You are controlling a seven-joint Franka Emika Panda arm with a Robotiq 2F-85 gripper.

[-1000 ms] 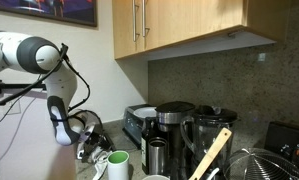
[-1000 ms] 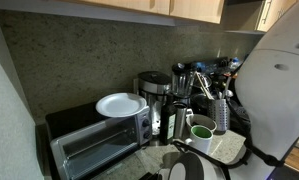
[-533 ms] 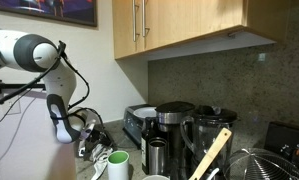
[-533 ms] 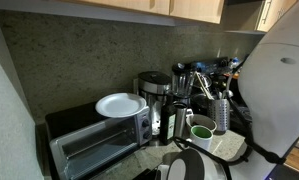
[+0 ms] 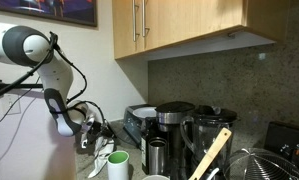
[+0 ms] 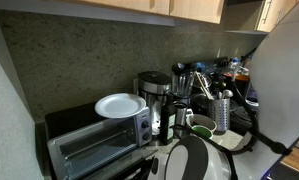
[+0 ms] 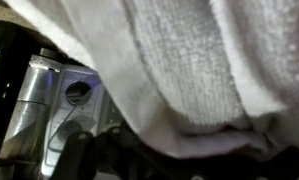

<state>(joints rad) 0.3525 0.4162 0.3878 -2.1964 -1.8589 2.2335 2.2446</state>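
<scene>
Claw: your claw (image 5: pixel 89 138) hangs above and to the side of the mug (image 5: pixel 117 166); you cannot tell whether it is open or closed, because the towel hides its tips in the wrist view
Towel: a white towel (image 7: pixel 189 70) fills most of the wrist view, close against the camera; whether it is gripped or only draped there does not show
Change: a second ago the claw sat lower, right at the mug's rim; now it has lifted and drawn back from it
Meaning: by the look of it, the towel rides up with the claw, clear of the mug
Around: toaster oven (image 6: pixel 94 150) with a plate (image 6: pixel 121 105) on top, coffee maker (image 5: pixel 174 125) beyond the mug
</scene>
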